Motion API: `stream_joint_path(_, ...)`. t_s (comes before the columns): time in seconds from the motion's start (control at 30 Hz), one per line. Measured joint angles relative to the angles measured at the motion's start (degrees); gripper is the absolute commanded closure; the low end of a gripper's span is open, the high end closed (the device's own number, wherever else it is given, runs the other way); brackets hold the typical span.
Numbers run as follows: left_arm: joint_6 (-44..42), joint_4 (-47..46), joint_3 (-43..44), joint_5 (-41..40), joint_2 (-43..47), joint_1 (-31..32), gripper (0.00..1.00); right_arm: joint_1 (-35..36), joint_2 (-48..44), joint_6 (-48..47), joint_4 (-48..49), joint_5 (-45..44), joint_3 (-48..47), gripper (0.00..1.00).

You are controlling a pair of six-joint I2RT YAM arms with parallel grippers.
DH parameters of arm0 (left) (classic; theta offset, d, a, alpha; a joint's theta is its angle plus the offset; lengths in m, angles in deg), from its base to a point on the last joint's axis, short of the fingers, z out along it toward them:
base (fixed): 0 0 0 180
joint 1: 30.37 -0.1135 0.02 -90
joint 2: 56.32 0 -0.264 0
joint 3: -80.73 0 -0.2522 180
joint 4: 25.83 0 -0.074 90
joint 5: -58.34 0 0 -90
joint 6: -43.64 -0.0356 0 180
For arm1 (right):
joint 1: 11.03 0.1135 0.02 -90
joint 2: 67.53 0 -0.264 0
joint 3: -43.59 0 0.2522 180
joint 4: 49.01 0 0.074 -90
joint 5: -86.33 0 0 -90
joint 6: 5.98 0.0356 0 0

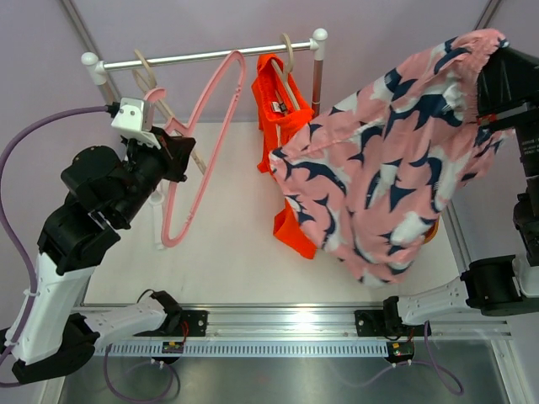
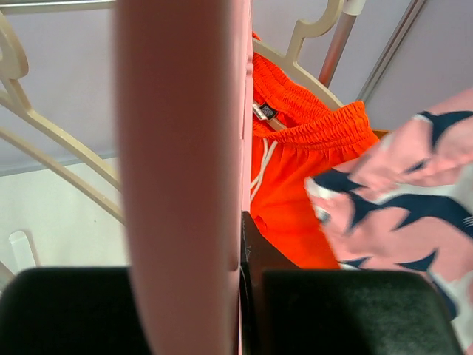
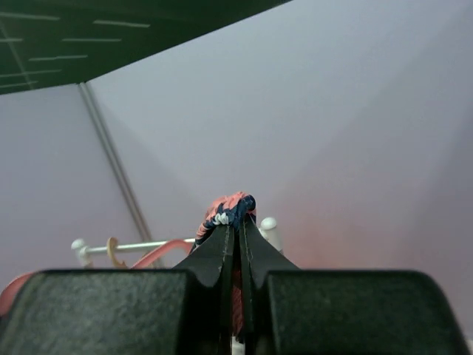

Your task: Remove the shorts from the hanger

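Clamping a bunched edge, your right gripper (image 3: 238, 222) holds the pink shorts (image 1: 379, 160), patterned navy and white, draped high on the right. Your left gripper (image 1: 179, 153) pinches the pink hanger (image 1: 205, 126). Orange shorts (image 1: 278, 114) hang on a cream hanger (image 2: 307, 29) from the rail (image 1: 210, 56).

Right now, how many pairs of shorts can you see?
2. The pink patterned shorts hang from the right end effector, clear of the rail. The orange shorts are on a cream hanger on the rail. More may be hidden behind them.
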Motion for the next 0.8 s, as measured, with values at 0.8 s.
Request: stream_joint_path(0.8, 1.6, 2.5, -2.6, 2.3, 0.3, 0.0, 1.00, -44.5, 5.7, 0.9, 3.8, 5.0, 3.8, 1.00)
